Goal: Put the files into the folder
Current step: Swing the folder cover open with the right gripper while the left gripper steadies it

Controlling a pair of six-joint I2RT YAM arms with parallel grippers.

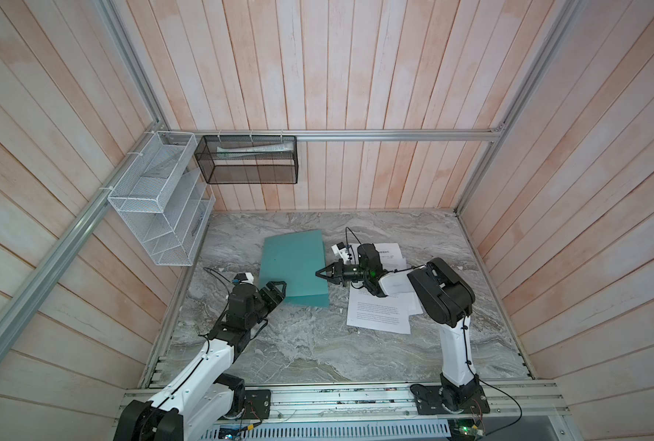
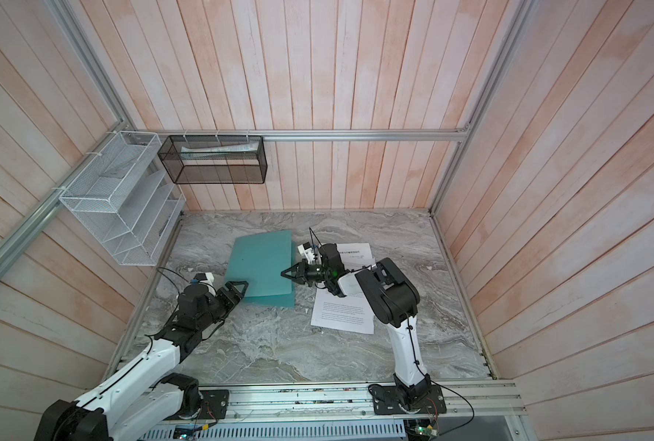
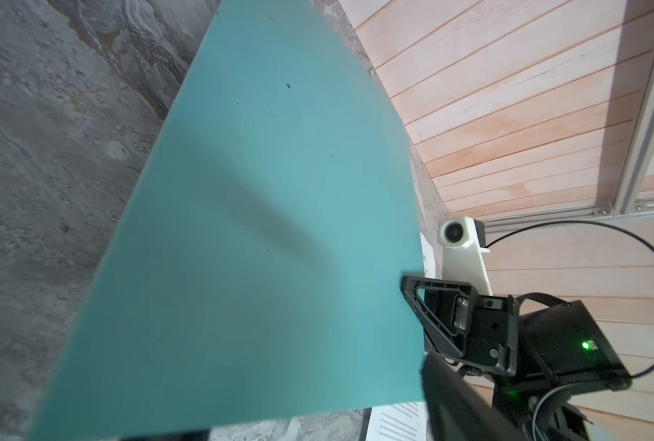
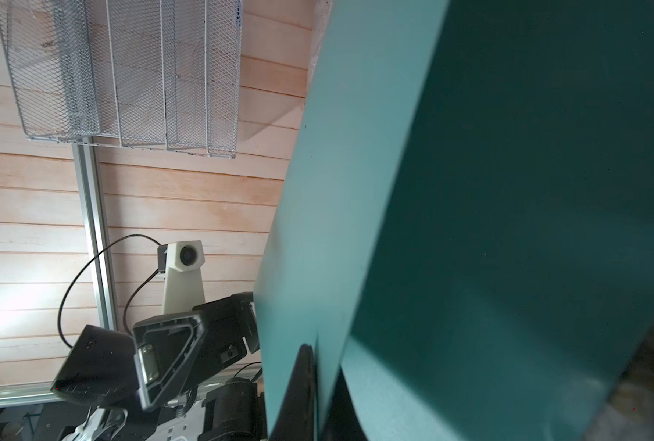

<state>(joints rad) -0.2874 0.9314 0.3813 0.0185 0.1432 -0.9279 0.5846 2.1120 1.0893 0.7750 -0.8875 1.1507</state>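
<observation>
Beside folder (image 1: 293,263) — files (image 1: 378,315) under right arm (image 1: 441,292).

The left arm (image 1: 203,362) stretches low from its 7 o'clock base toward 1 o'clock, and the left gripper (image 1: 279,292) has its jaws spread wide. The right arm (image 1: 455,343) stands at 5 o'clock, elbow folded, wrist pointing to 9 o'clock. The right gripper (image 1: 318,273) is pinched tight on the folder (image 1: 291,263) edge.

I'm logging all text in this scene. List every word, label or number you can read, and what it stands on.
Nothing can be quoted.
files, near sheet: dense black print, too small to read.
files, far sheet: a heading line above small print, blurred, unreadable.
folder: no writing shows.
</observation>
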